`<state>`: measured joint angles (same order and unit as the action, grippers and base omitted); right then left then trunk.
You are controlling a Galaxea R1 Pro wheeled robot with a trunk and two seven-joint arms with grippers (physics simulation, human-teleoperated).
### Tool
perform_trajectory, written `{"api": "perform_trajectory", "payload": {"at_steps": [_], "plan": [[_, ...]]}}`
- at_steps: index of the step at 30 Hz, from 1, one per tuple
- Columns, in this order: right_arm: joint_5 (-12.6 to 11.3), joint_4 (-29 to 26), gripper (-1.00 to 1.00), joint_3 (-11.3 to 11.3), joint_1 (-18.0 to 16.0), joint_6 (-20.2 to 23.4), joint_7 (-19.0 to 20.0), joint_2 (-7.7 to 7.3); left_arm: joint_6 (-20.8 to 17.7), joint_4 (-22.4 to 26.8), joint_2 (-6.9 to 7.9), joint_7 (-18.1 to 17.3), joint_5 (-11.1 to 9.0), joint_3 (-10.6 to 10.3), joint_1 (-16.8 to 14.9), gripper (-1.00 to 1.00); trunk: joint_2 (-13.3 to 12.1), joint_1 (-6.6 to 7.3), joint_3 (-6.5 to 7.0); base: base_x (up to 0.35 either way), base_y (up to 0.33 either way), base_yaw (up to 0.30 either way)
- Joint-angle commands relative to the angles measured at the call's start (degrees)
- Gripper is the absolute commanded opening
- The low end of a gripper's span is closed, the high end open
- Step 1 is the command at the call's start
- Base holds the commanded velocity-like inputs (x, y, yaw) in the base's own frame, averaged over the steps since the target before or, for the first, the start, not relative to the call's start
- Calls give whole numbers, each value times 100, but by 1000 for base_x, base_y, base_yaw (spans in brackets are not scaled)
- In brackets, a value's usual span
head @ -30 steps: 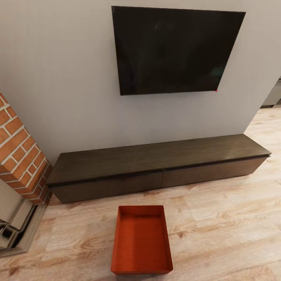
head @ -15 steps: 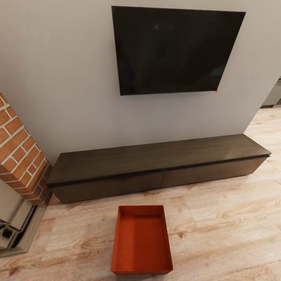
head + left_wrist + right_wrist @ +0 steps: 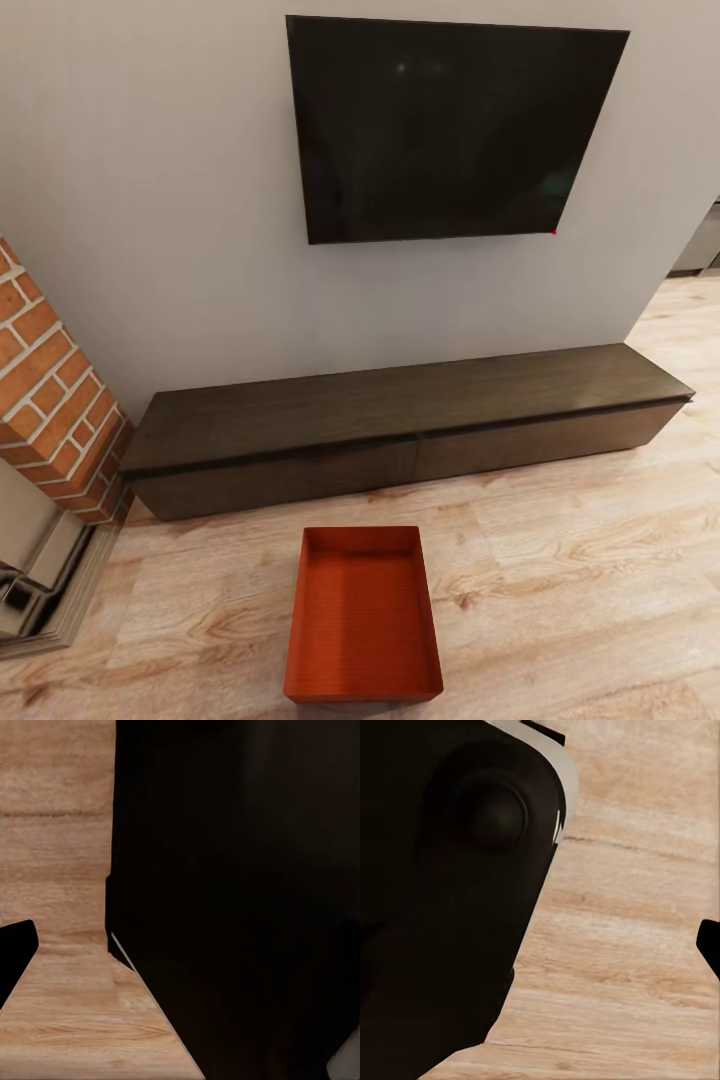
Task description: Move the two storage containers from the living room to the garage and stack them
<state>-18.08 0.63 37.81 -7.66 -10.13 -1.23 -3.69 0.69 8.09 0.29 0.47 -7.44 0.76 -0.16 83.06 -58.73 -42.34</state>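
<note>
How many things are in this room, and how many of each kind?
Red-orange storage container: 1
Black TV on the wall: 1
Long dark wood cabinet: 1
Brick column: 1
Total: 4

Left claw: one dark fingertip (image 3: 16,952) pokes in over the wood plank floor (image 3: 56,832), beside a big black slab of the robot's own body (image 3: 240,892). Right claw: a sliver of black fingertip (image 3: 710,945) shows; its spread can't be judged.
</note>
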Motion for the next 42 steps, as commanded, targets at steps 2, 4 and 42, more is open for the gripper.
{"api": "perform_trajectory", "payload": {"at_steps": [2, 4, 42], "plan": [[-45, -162, 100, 40, -11, -9, -19, -7, -20, 148, 23, 12, -51, 8, -1, 100, 2, 0, -4, 0, 0, 0], [-49, -429, 100, 37, -6, 1, -22, -12, -38, 390, 40, 40, -51, 10, -1, 100, 2, 0, -4, 0, 0, 0], [-110, -1821, 100, -102, -2803, 1646, -518, -164, -3509, 5155, -329, 652, -27, -11, -1759, 100, 2, 0, -4, 0, 0, 0]]}}
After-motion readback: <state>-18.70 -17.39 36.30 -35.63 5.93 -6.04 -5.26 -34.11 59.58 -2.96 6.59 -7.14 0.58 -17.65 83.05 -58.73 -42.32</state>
